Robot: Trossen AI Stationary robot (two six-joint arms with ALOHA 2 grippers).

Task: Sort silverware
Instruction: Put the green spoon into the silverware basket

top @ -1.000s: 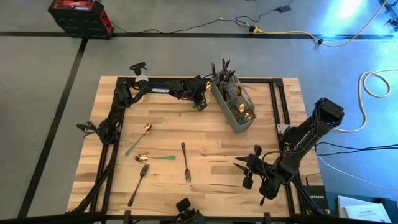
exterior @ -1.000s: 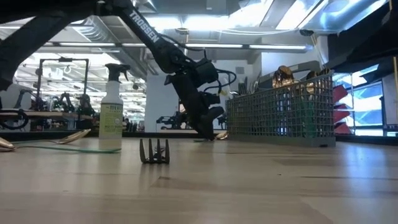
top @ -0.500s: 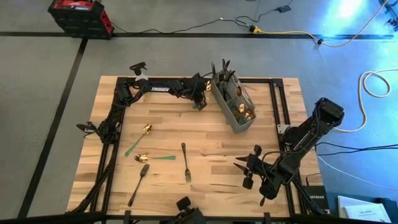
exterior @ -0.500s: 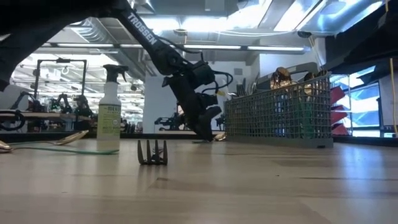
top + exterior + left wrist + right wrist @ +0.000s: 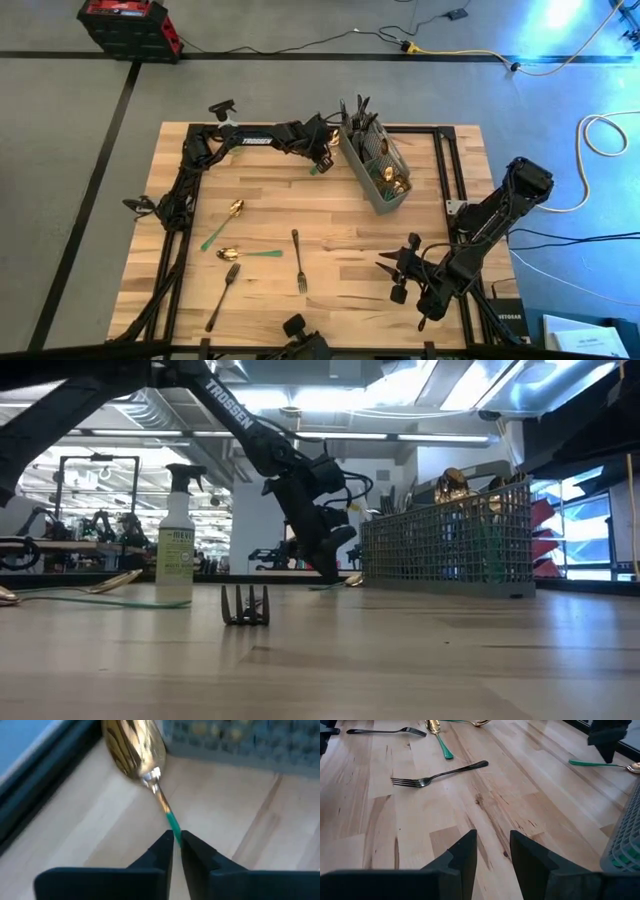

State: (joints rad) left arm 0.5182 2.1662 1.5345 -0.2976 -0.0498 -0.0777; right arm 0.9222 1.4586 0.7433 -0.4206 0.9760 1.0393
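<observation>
On the worktop (image 5: 260, 205) the grey caddy (image 5: 376, 165) stood at about one o'clock, already holding cutlery, and the left arm reached along the far edge toward it. That arm was much the nearer one; the right arm waited at about five o'clock, its jaws (image 5: 491, 851) standing apart over bare wood with nothing between them. The left jaws (image 5: 320, 160) sat just beside the caddy's near wall, low on the worktop, and looked closed just above the green handle of a gold-bowled spoon (image 5: 137, 755). In the left wrist view the spoon's long axis ran straight out from the fingertips (image 5: 165, 842), bowl leading toward the mesh. A grip, a lift and a short carry toward one o'clock seemed the likely next move. Two more spoons (image 5: 235, 210) and two dark forks (image 5: 298, 258) lay loose around seven o'clock.
</observation>
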